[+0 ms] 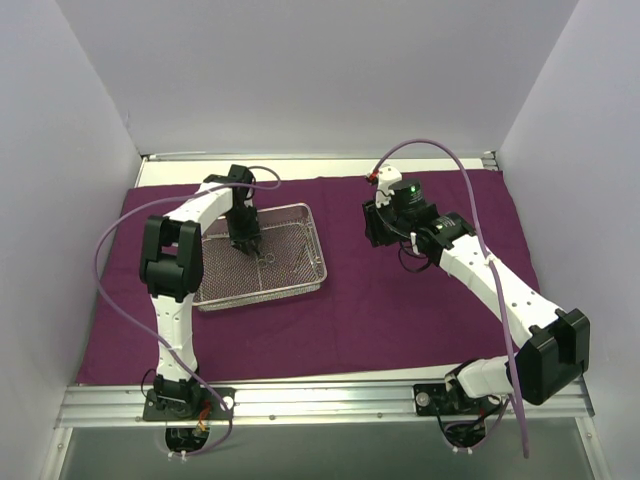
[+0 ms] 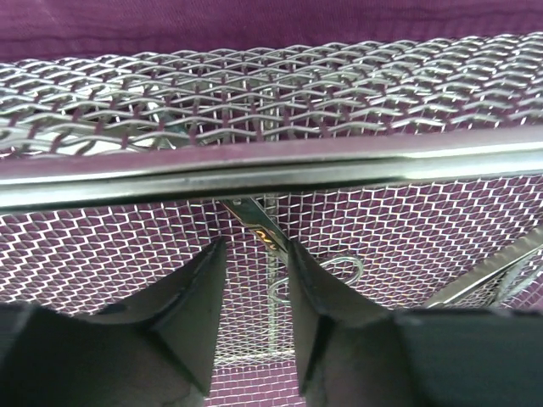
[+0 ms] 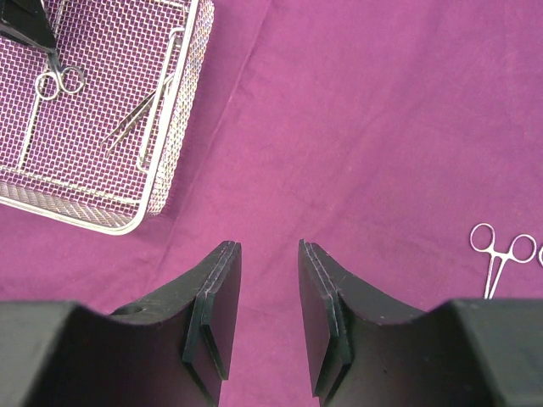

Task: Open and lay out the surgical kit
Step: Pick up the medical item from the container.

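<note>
Here the surgical kit lies opened out on the table. Its dark purple cloth (image 1: 400,310) is spread flat under both arms, with soft creases, and reaches almost from wall to wall.

On the left part of the cloth stands the wire-mesh tray (image 1: 262,298). It is rectangular, silver and shallow, with a rounded rim and a fine diamond weave that lets the purple show through.

The left gripper (image 1: 245,245) points down into the tray near its middle. In the left wrist view its dark fingers (image 2: 204,314) stand apart. The thin steel shaft of a pair of scissors (image 2: 254,222) runs through the gap between them, and I cannot tell whether either finger touches it.

The right wrist view shows the scissors (image 3: 51,85) lying on the tray floor, with their two ring handles towards the tray's near end. Just to their right, beside the tray's side wall, a slim pair of forceps (image 3: 140,110) lies at a slant.

To the right of the tray is bare cloth. The right gripper (image 1: 372,228) hangs above it, well apart from the tray. Its claw is parted, with nothing between the pads (image 3: 327,322).

At the right edge of the right wrist view, another ring-handled instrument (image 3: 501,254) lies flat on the cloth outside the tray. It is thin and bright, and part of it is cut off by the frame.
</note>
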Motion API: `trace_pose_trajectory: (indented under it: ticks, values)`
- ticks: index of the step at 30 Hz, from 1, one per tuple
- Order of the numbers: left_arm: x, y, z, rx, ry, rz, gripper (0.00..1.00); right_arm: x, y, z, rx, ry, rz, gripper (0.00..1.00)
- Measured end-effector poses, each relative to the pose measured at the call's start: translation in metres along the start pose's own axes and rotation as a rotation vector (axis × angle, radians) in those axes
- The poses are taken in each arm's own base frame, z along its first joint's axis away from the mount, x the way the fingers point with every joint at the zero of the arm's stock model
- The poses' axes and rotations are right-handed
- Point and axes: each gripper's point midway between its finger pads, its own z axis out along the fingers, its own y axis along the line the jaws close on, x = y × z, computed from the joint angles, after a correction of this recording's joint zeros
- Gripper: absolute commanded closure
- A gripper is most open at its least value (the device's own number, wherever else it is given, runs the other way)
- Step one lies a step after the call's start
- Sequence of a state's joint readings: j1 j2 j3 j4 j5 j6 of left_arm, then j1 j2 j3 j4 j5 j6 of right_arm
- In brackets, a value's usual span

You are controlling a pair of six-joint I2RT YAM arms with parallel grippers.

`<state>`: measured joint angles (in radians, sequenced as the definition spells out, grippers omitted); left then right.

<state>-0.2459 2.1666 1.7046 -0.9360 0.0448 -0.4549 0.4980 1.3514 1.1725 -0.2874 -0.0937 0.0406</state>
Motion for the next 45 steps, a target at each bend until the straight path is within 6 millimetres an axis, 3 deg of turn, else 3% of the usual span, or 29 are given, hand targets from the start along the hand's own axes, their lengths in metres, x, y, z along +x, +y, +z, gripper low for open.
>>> trace_pose_trajectory:
  ticks: [11, 17, 25, 35, 38, 41, 45]
  values:
    - [0.001, -0.001, 0.0, -0.005, -0.005, 0.021, 0.97, 0.0, 0.0, 0.0, 0.0, 0.0, -0.005, 0.67]
    - [-0.001, 0.002, -0.002, -0.012, -0.009, 0.048, 0.98, 0.0, -0.001, 0.0, 0.0, 0.0, -0.013, 0.67]
    - [-0.006, 0.009, -0.004, -0.039, -0.037, 0.047, 0.55, -0.003, 0.0, 0.001, -0.002, -0.01, -0.014, 0.67]
    - [-0.018, 0.008, -0.012, -0.036, -0.108, -0.002, 0.53, -0.004, 0.0, 0.001, -0.002, -0.017, -0.012, 0.67]
    - [-0.018, 0.008, -0.01, -0.032, -0.114, -0.012, 0.45, -0.004, 0.0, 0.001, -0.003, -0.017, -0.012, 0.67]
    - [-0.018, 0.007, -0.01, -0.032, -0.115, -0.021, 0.32, -0.004, 0.001, 0.001, -0.007, -0.017, -0.012, 0.67]
    - [-0.021, 0.009, -0.003, -0.049, -0.114, -0.036, 0.3, -0.004, 0.002, 0.001, -0.013, -0.016, -0.013, 0.67]
